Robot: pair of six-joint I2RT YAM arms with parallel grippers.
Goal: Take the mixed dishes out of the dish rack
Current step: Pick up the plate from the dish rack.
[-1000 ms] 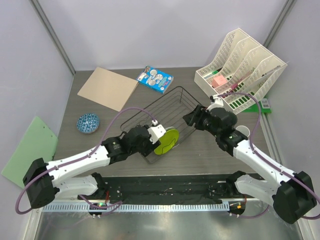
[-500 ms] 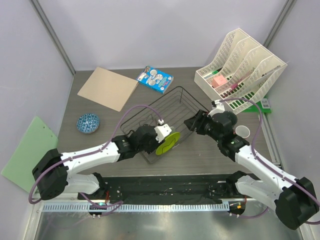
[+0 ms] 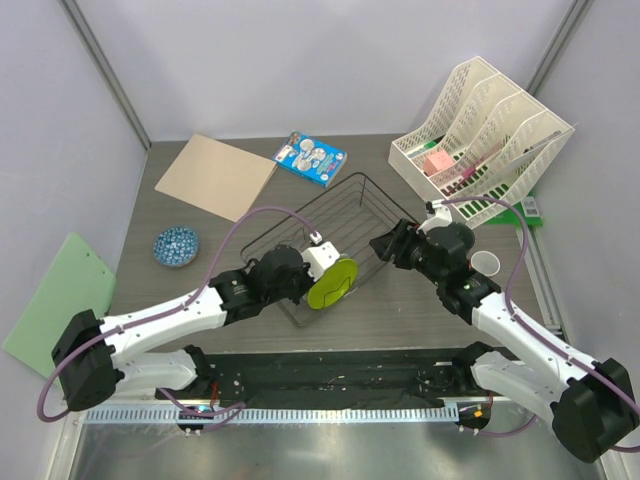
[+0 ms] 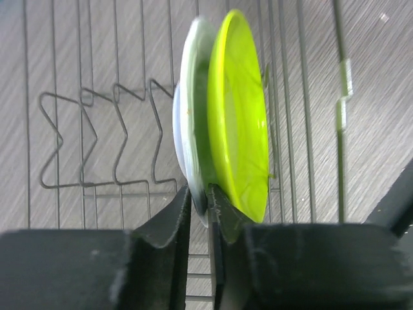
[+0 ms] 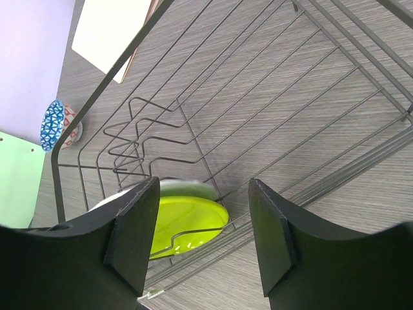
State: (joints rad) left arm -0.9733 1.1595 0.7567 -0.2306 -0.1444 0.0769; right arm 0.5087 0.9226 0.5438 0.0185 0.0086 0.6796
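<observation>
The dark wire dish rack (image 3: 352, 205) stands mid-table. A lime-green plate (image 3: 333, 284) and a white plate behind it stand on edge at the rack's near end. In the left wrist view my left gripper (image 4: 201, 201) is shut on the lower rim of the white plate (image 4: 191, 123), with the lime-green plate (image 4: 240, 116) just right of it. My right gripper (image 3: 383, 243) is open and empty over the rack's right rim, and its view shows both plates (image 5: 187, 223) below. The blue speckled bowl (image 3: 176, 246) sits on the table at left. A pale pinkish cup (image 3: 485, 263) stands right of the rack. The grey mug is out of view.
A blue snack packet (image 3: 311, 158) and a tan board (image 3: 216, 176) lie behind the rack. A white slotted file organiser (image 3: 485, 135) stands at the back right. A green clipboard (image 3: 60, 300) lies at the left edge. Upright wire prongs (image 4: 97, 139) stand in the rack.
My left gripper has shifted slightly at the plates and stays on them. My right arm has barely moved.
</observation>
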